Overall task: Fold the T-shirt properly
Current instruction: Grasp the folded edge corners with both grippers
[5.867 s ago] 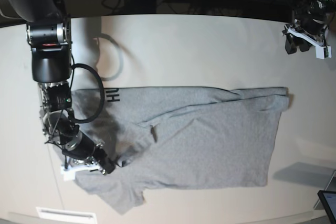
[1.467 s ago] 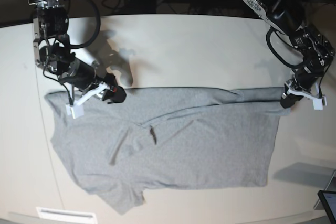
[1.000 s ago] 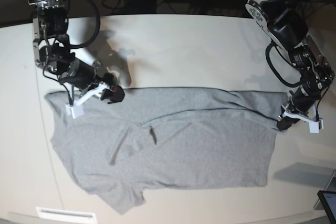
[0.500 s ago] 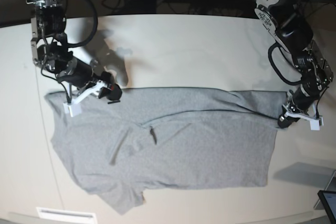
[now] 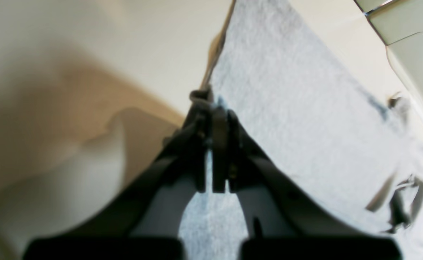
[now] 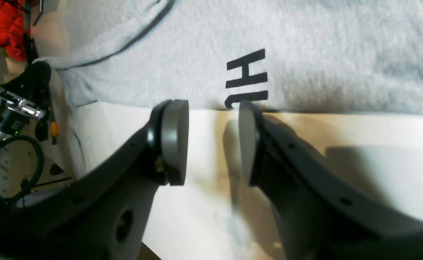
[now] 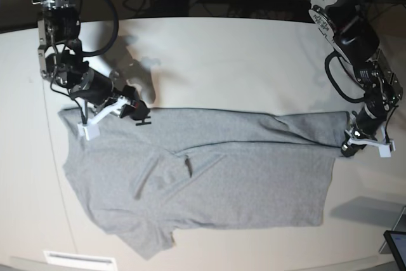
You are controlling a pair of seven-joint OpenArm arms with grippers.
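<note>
Grey T-shirt (image 7: 209,172) lies spread across the middle of the cream table (image 7: 241,61), one lengthwise fold partly laid: upper edge turned over, crease running left to right through the cloth in the base view. Sleeve at lower left still sticks out, collar area rumpled mid-left. Judgement: early stage, first fold not squared; sleeve tuck and crosswise folds still left.

Left hand (image 7: 347,149) sits at the right edge of the base frame, arm reaching down from the upper right, elbow bent. Left wrist view shows its jaws pressed together on the shirt's edge, a small bunch of cloth pinched at the tips (image 5: 211,108). Clenched on the T-shirt corner.

Right hand (image 7: 136,113) is at the upper left of the base frame, arm coming down from the top left corner, wrist angled toward the shirt's top edge. Right wrist view shows pads (image 6: 175,141) parted, bare table between them, tips just at the hem beside black lettering (image 6: 247,77). Released, holding nothing, apparently poised to take that edge.
</note>
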